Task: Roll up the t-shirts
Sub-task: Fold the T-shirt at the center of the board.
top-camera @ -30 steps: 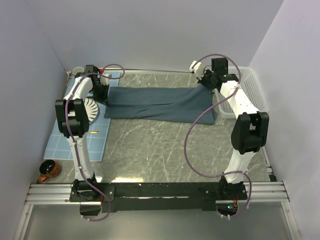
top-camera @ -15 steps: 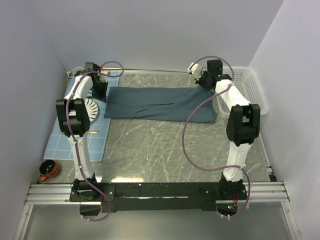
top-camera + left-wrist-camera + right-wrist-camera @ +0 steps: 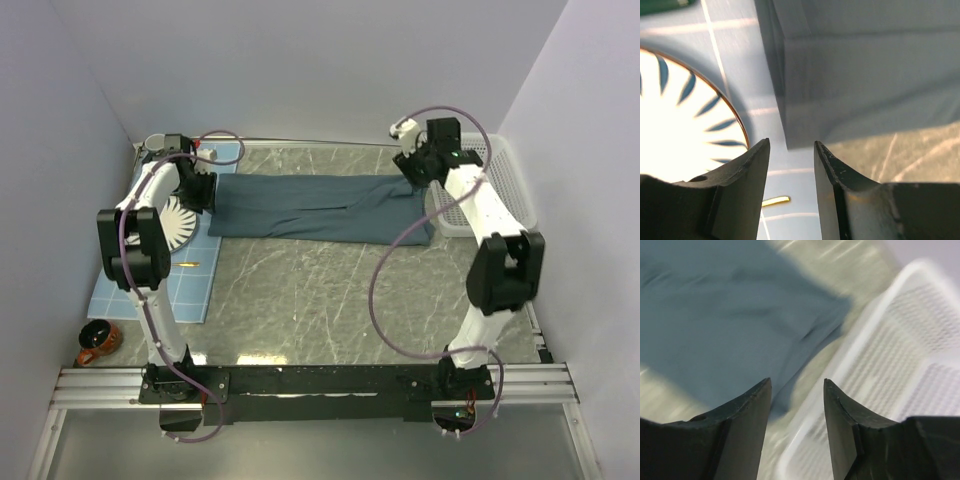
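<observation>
**Both grippers parted and empty, t-shirt (image 3: 320,207) stretched in a long folded band across the far side of the table (image 3: 300,300).**

From the top camera, the left gripper (image 3: 203,192) is at the band's left end, hard by the striped plate (image 3: 180,220) on the light blue placemat (image 3: 150,280). The right gripper (image 3: 412,168) is at the right end, next to the white basket (image 3: 500,185), and a brown mug (image 3: 97,342) sits at the near left. On the left wrist camera the jaws are apart with nothing between them, poised over the placemat right at the shirt's crisp folded edge, plate to the left, marble to the right, and a small yellow object (image 3: 776,201) below. The right wrist view is blurry, but there too the jaws are spread and hold nothing, the shirt's corner beneath them and the basket rim just beside it.
</observation>
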You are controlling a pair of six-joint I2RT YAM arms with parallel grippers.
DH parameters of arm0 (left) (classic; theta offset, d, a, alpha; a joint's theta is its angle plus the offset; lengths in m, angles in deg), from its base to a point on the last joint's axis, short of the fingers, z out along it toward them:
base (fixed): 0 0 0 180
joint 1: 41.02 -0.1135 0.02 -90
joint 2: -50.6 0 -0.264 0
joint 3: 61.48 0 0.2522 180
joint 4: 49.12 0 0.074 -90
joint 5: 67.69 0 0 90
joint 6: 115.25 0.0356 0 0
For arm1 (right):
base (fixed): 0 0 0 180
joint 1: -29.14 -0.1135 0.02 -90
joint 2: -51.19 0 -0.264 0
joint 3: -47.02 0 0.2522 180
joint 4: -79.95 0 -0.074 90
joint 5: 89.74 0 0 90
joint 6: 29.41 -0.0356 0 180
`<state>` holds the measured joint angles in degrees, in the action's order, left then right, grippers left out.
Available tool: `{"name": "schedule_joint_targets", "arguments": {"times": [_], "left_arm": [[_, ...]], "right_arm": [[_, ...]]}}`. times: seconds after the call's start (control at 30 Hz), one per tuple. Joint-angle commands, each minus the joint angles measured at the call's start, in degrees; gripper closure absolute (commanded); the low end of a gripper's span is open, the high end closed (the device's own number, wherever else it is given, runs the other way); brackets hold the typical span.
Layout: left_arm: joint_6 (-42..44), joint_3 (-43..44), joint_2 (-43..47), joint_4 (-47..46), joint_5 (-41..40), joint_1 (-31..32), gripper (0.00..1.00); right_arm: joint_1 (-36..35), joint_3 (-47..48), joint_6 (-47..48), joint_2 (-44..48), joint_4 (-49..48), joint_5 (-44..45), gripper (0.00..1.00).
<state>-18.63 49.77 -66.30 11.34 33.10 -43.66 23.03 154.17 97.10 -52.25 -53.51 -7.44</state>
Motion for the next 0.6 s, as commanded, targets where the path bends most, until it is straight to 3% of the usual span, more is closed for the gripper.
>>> {"name": "schedule_joint_targets", "arguments": {"times": [0.0, 0.57], "left_arm": [[-1.24, -2.48, 2.56, -2.13, 1.61, 0.09, 0.54], [-3.36, -2.75, -2.8, -1.69, -0.15, 1.49, 0.56]], "right_arm": [[1.19, -9.07, -2.33, 4.12, 11.43, -7.68, 0.46], [2.07, -11.03, 0.14, -2.2, 13.99, 1.81, 0.41]]}}
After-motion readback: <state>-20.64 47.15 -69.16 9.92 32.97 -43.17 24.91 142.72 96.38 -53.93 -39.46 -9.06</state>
